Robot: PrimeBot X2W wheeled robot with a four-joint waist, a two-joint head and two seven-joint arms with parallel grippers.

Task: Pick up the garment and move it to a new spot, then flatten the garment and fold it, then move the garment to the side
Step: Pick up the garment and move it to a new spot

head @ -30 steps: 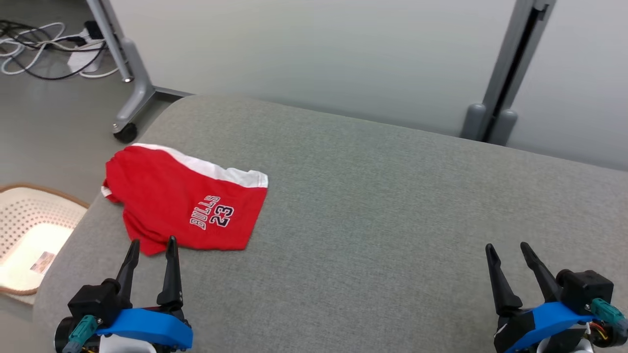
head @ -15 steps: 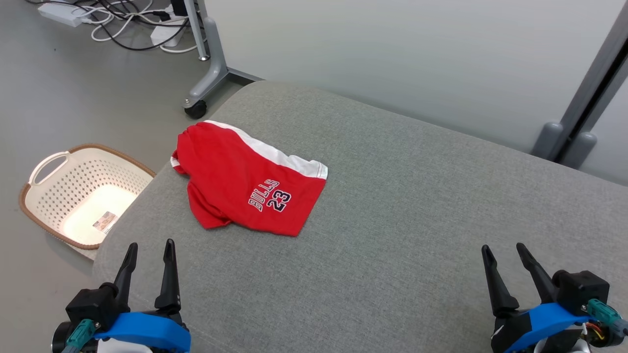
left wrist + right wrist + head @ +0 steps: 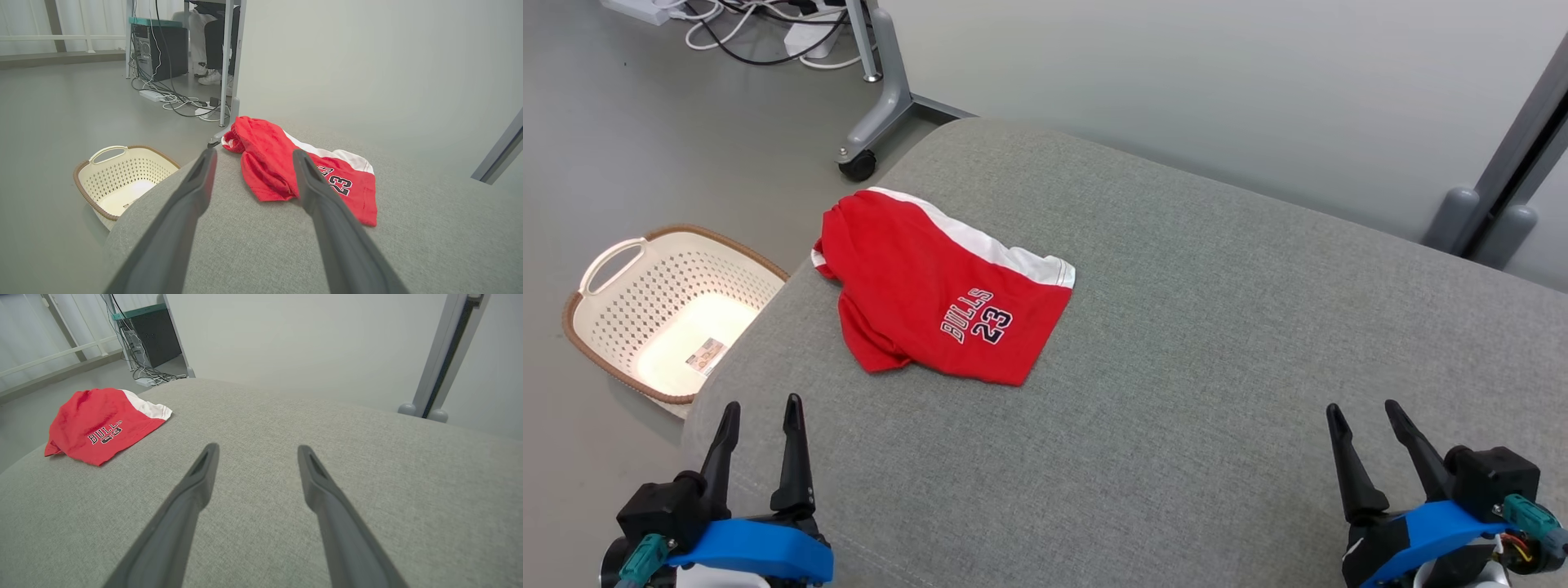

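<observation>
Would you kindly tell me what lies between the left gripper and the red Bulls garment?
Only bare fabric of the grey cushion lies between the left gripper and the red Bulls garment, as the head view shows.

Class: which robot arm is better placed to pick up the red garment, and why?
Left, probably. The open left gripper sits nearer the red garment; the open right gripper is far across the grey cushion.
</observation>
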